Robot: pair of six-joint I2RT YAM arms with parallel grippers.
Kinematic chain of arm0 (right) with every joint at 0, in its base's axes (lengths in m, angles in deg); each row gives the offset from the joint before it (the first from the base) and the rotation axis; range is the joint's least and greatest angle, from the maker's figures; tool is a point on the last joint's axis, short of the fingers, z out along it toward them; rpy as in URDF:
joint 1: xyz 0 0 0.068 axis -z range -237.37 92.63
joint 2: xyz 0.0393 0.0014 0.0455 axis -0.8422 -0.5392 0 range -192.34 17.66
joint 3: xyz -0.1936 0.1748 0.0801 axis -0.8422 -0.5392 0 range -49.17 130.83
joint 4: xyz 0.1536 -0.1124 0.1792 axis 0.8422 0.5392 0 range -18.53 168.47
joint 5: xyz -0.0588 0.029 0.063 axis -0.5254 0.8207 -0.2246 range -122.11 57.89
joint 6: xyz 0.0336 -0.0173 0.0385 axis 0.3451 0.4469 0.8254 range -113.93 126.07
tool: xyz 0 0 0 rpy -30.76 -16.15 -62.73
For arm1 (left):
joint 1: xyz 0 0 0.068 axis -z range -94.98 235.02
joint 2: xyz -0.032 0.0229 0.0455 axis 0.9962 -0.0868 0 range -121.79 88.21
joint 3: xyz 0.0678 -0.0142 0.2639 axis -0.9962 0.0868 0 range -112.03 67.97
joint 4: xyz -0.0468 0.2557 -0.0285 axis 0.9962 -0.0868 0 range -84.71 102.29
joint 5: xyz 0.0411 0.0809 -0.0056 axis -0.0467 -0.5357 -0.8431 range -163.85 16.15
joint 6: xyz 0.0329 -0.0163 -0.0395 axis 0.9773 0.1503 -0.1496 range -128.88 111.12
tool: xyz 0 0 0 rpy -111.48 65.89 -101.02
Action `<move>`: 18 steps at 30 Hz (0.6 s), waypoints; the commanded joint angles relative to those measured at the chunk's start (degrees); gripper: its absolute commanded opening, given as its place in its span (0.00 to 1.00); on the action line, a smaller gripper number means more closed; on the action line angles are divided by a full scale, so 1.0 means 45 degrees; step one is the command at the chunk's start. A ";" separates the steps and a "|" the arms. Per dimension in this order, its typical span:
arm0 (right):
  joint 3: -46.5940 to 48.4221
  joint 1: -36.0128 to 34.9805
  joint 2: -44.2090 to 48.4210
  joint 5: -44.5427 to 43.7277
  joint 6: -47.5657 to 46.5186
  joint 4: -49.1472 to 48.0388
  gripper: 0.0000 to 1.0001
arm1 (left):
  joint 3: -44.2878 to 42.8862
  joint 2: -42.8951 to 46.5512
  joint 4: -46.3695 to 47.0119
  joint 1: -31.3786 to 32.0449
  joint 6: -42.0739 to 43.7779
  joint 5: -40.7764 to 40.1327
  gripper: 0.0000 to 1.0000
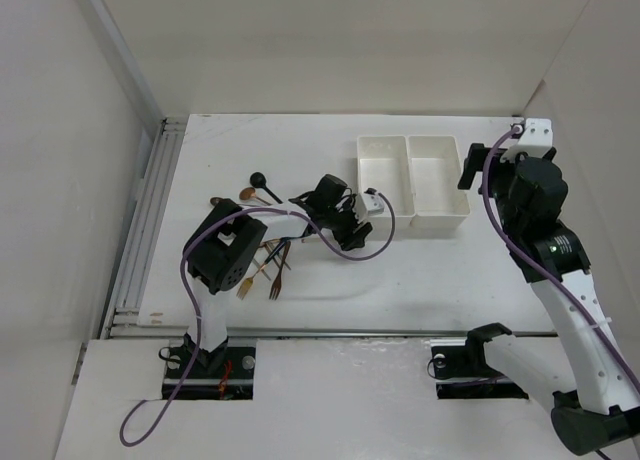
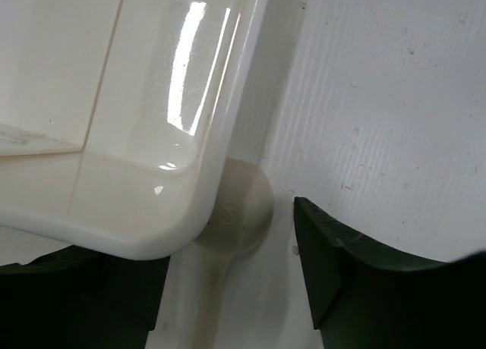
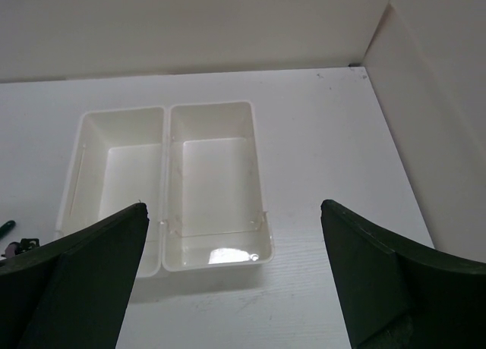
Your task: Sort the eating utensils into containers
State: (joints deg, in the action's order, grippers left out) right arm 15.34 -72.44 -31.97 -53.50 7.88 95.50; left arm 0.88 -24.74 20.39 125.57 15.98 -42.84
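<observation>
In the left wrist view a cream-coloured spoon (image 2: 239, 209) lies flat on the table. Its bowl is partly tucked under the rounded corner of the white containers (image 2: 137, 174). My left gripper (image 2: 228, 292) is open and straddles the spoon's handle, with a gap on each side. From above, the left gripper (image 1: 365, 218) sits at the near-left corner of the containers (image 1: 412, 220). More eating utensils (image 1: 268, 265) lie in a pile to the left. Both bins (image 3: 216, 174) look empty. My right gripper (image 3: 231, 281) hangs open above them, holding nothing.
A black spoon (image 1: 258, 179) and a copper spoon (image 1: 246, 193) lie apart behind the pile. White walls close in the table at the back and on the right. A metal rail (image 1: 150, 230) runs along the left edge. The left arm's purple cable (image 1: 330, 248) loops over the pile.
</observation>
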 commanded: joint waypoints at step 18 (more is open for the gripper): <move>0.0080 -0.0089 0.0872 0.0415 -0.0498 -0.0183 1.00 | -0.0500 0.0684 -0.3260 -0.0536 -0.0095 0.1293 0.00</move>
State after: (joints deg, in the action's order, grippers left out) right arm 15.60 -72.44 -29.28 -53.92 6.24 95.61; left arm 0.01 -24.71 17.04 124.11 16.09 -40.68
